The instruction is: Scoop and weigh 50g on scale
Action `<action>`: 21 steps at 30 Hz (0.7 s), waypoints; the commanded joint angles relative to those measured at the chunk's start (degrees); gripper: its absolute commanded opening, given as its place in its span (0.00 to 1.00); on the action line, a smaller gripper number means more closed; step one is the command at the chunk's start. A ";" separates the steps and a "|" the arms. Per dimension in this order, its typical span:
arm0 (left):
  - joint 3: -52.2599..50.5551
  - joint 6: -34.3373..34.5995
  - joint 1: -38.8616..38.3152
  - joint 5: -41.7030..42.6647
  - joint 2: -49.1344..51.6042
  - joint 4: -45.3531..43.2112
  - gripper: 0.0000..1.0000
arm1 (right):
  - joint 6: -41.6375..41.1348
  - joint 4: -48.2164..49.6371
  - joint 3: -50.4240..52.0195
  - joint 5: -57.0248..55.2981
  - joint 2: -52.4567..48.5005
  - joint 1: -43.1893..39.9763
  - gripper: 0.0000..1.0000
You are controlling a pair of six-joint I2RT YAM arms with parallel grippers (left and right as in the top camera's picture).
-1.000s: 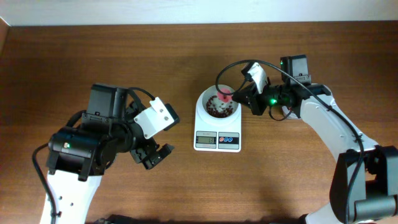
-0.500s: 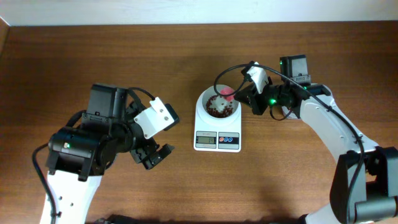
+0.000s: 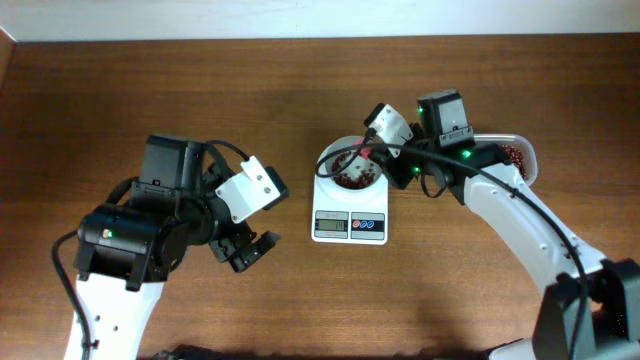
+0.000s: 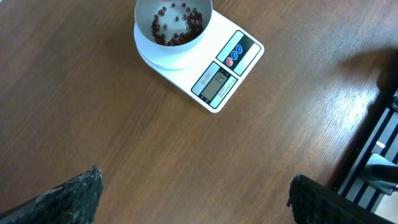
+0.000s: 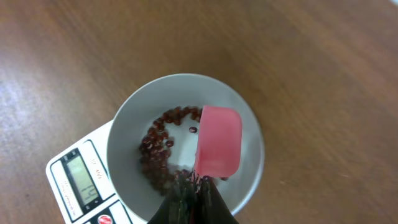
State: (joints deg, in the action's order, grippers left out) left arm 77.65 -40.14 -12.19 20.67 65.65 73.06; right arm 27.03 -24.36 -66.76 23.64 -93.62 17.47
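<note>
The white scale (image 3: 350, 224) stands mid-table, its round bowl (image 3: 329, 158) holding a layer of red beans (image 3: 350, 178). My right gripper (image 3: 374, 160) is shut on the handle of a pink scoop (image 5: 219, 141), which hangs over the bowl's right half. The right wrist view shows the scoop's plain pink face, with no beans visible on it, and beans (image 5: 160, 148) below it. The scale's display (image 5: 79, 179) is too blurred to read. My left gripper (image 3: 250, 251) hovers open over bare table left of the scale (image 4: 214, 73), fingers (image 4: 68, 196) wide apart.
A clear tub of red beans (image 3: 517, 156) sits at the right behind my right arm, partly hidden by it. A pale wall edge runs along the table's far side. Dark brown tabletop surrounds the scale.
My right arm swung its wrist left toward the bowl, uncovering the bean tub at the right. The scoop stays over the bowl. The left arm has not moved.
</note>
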 commanded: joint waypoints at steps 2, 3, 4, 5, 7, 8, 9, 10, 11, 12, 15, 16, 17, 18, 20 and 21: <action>-0.42 -1.11 0.35 0.98 -0.24 -0.07 0.99 | 0.39 -0.26 -0.87 -3.28 7.32 0.52 0.04; -0.42 -1.11 0.35 0.98 -0.24 -0.07 0.99 | 0.42 -0.26 -0.87 -3.34 8.96 0.52 0.04; -0.42 -1.11 0.35 0.98 -0.24 -0.07 0.99 | 0.39 -0.33 -0.87 -3.34 10.16 0.52 0.04; -0.42 -1.11 0.35 0.98 -0.24 -0.07 0.99 | 0.37 -1.51 -0.87 -3.30 10.93 0.55 0.04; -0.42 -1.11 0.35 0.98 -0.24 -0.07 0.99 | 0.39 -4.37 -0.87 -3.34 10.60 0.68 0.04; -0.44 -1.11 0.35 0.98 -0.24 -0.07 0.99 | 0.39 -5.51 -0.87 -3.34 10.60 0.66 0.04; -0.42 -1.11 0.35 0.98 -0.24 -0.07 0.99 | 0.39 -5.86 -0.87 -3.39 11.08 0.42 0.04; -0.42 -1.11 0.35 0.98 -0.24 -0.07 0.99 | 0.39 -5.38 -0.90 -3.39 11.82 0.00 0.04; -0.42 -1.11 0.35 0.98 -0.24 -0.07 0.99 | 0.42 -5.07 -0.98 -3.67 12.68 -0.57 0.04; -0.42 -1.11 0.35 0.98 -0.24 -0.07 0.99 | 0.39 -4.81 -1.20 -5.81 14.49 -2.01 0.04; -0.42 -1.11 0.35 0.98 -0.24 -0.07 0.99 | 0.37 -5.42 -1.31 -13.35 19.02 -6.78 0.04; -0.42 -1.11 0.35 0.98 -0.24 -0.07 0.99 | 0.35 -5.97 -1.31 -14.21 20.17 -8.48 0.04; -0.42 -1.11 0.35 0.98 -0.24 -0.07 0.99 | -0.13 -6.69 -1.29 -14.23 21.18 -10.40 0.04; -0.42 -1.11 0.35 0.96 -0.24 -0.07 0.99 | -0.83 -7.80 -1.29 -14.23 21.99 -13.00 0.04; -0.42 -1.11 0.35 0.98 -0.24 -0.07 0.99 | -0.90 -10.51 -1.29 -14.25 22.03 -17.49 0.04; -0.42 -1.11 0.35 0.98 -0.24 -0.07 0.99 | -0.92 -11.89 -1.29 -14.25 21.59 -19.21 0.04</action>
State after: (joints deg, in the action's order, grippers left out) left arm 77.65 -40.14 -12.19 20.67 65.65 73.06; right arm 26.94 -33.63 -67.33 11.42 -71.48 2.94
